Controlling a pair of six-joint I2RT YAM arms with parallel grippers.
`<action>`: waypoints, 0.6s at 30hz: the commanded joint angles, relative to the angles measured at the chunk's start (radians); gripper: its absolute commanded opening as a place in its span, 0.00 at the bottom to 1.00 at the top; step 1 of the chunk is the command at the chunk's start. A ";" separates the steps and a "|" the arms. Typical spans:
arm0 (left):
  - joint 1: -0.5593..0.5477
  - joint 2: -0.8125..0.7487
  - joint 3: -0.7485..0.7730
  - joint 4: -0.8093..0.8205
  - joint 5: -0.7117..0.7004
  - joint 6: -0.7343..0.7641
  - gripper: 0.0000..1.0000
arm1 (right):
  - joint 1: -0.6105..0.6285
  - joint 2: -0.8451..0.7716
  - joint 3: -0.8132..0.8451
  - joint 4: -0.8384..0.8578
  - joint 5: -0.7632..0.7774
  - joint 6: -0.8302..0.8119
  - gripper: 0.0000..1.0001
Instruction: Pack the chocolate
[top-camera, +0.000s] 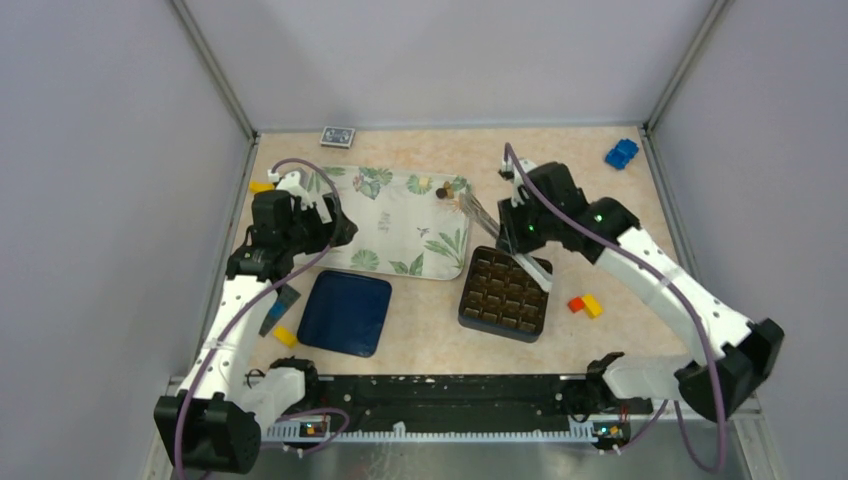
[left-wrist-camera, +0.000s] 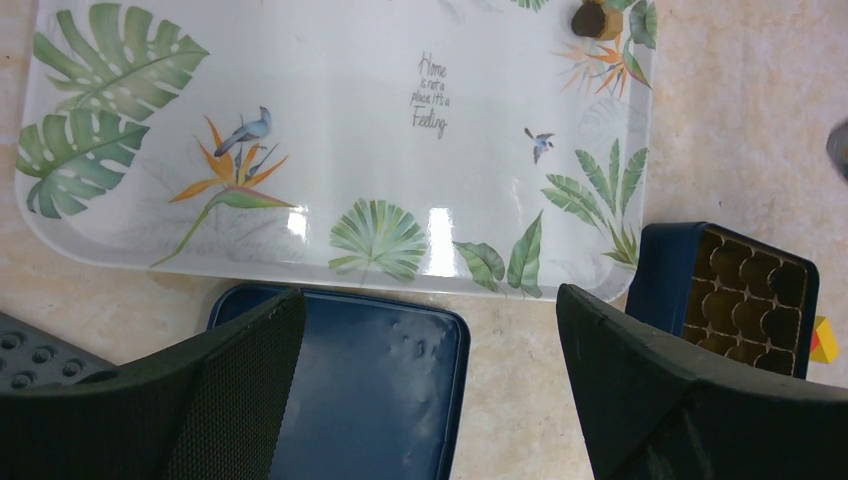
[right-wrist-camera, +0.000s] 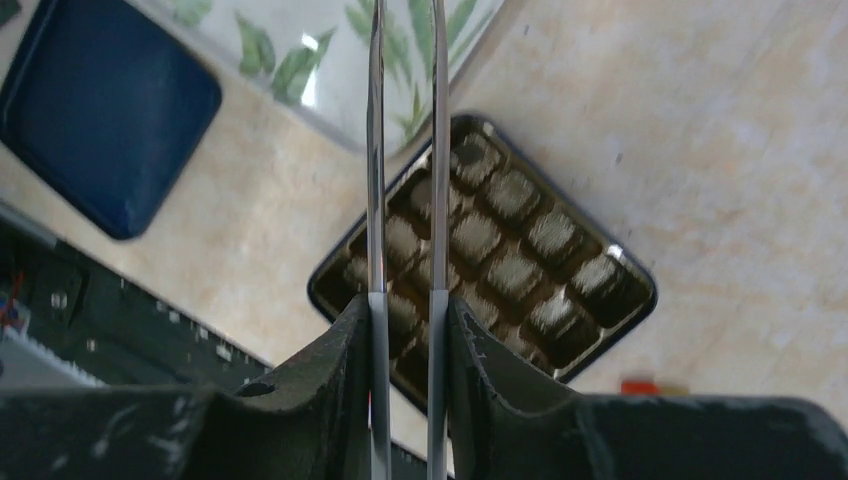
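Observation:
Two small pieces of chocolate (top-camera: 440, 191), one dark and one tan, lie at the far right corner of the leaf-print tray (top-camera: 390, 225); the left wrist view has them at the chocolate (left-wrist-camera: 597, 18). My right gripper (top-camera: 512, 226) (right-wrist-camera: 405, 310) is shut on metal tongs (right-wrist-camera: 372, 150), which reach over the dark gridded box (top-camera: 505, 293) (right-wrist-camera: 520, 240) toward the tray. The tongs (top-camera: 478, 212) end in the air, well to the right of the pieces. My left gripper (top-camera: 335, 232) (left-wrist-camera: 430, 330) hangs open and empty over the tray's near edge (left-wrist-camera: 350, 130).
A dark blue lid (top-camera: 345, 312) (left-wrist-camera: 370, 390) lies in front of the tray. Red and yellow blocks (top-camera: 585, 305) sit right of the box. A yellow block (top-camera: 285, 336) and grey piece (top-camera: 280, 305) lie near the left arm. At the back are a blue toy (top-camera: 621, 153) and a card pack (top-camera: 337, 136).

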 joint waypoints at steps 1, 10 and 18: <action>0.003 -0.012 0.033 0.013 -0.027 0.033 0.99 | 0.044 -0.156 -0.101 -0.167 -0.087 -0.011 0.04; 0.003 -0.009 0.033 0.025 -0.013 0.019 0.99 | 0.083 -0.269 -0.186 -0.344 -0.121 0.013 0.07; 0.003 -0.017 0.031 0.011 -0.017 0.027 0.99 | 0.127 -0.227 -0.227 -0.297 -0.141 0.009 0.10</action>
